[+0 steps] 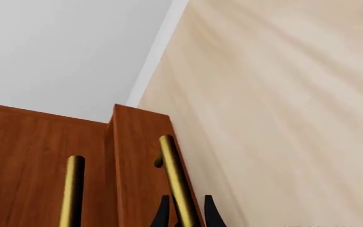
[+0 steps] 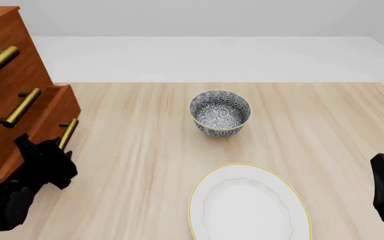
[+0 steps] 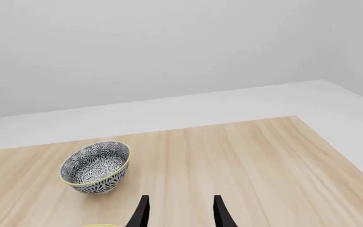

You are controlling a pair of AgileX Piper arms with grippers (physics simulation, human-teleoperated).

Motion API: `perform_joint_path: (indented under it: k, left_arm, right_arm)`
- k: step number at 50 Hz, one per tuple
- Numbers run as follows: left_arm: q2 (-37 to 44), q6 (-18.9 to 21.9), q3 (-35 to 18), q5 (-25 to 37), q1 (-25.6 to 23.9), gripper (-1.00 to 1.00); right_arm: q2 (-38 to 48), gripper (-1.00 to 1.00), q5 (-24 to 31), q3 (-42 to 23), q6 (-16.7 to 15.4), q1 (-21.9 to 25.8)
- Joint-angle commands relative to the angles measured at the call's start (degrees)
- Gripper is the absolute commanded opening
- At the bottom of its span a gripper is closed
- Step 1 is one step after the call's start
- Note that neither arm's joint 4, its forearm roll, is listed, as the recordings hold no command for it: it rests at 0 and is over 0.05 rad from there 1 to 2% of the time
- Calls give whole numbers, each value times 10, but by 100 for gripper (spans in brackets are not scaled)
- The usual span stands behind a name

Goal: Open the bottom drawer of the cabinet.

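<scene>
Brass handle (image 1: 176, 179) between left end effector (image 1: 186, 213) fingers.

Bowl and plate on the table

A patterned bowl (image 2: 220, 113) stood mid-table (image 2: 325, 115); a white, gold-rimmed plate (image 2: 249, 206) lay nearer, slightly right, apart from it.

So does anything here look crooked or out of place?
Only the bottom drawer: it sticks out past the two above it, with the left gripper closed around its handle. The bowl and plate sit upright, undamaged.
</scene>
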Motion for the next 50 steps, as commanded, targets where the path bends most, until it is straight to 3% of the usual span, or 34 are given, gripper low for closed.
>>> perform_joint_path:
  k: [1, 30, 50]
  left_arm:
    - [-40, 17, 48, -28, -24, -100]
    - [-33, 23, 42, -28, -66, -100]
    - [-14, 27, 26, -28, -69, -100]
  right_arm:
    - [0, 100, 0, 0, 1, 0]
    - [0, 100, 2, 0, 1, -2]
    - [0, 100, 4, 0, 2, -3]
